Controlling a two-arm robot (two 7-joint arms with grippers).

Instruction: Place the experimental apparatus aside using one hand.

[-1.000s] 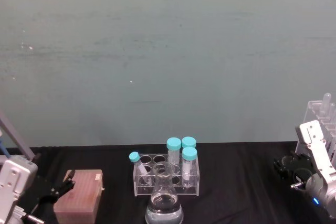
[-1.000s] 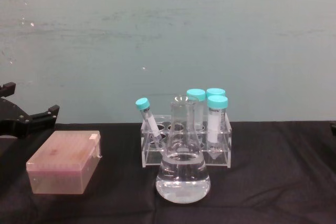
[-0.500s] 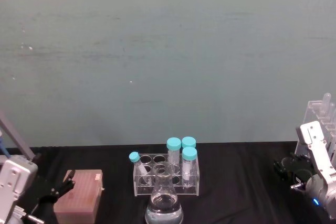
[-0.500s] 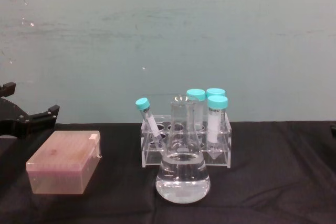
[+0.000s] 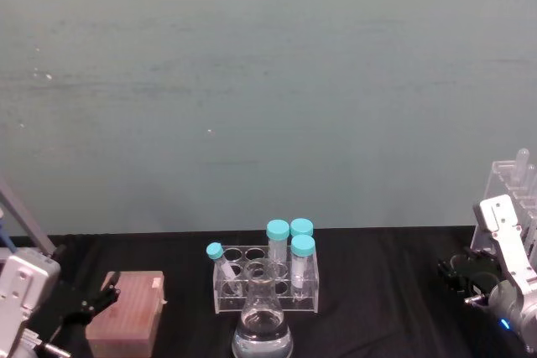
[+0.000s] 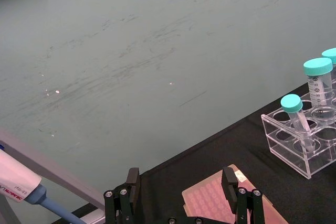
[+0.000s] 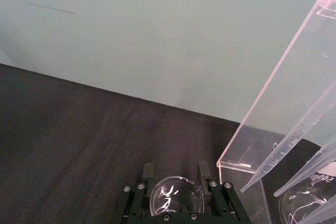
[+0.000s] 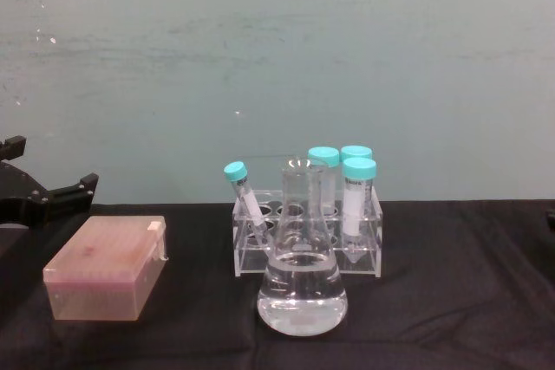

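Clasping small beaker (image 7: 176, 196), right pincer (image 7: 176, 170) beside tall rack (image 5: 512, 190) of upright tubes (image 5: 522, 158); left pincer (image 6: 181, 178) parked open.

left tool (image 6: 181, 178): fingers apart | pinkish box (image 6: 210, 204) near fingertips | teal-capped tube rack (image 6: 294, 148) beyond

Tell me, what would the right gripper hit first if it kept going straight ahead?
Most likely the small glass beaker, which sits directly in front of the right gripper, perhaps touching it. The tall acrylic rack stands beside that line, not in it.
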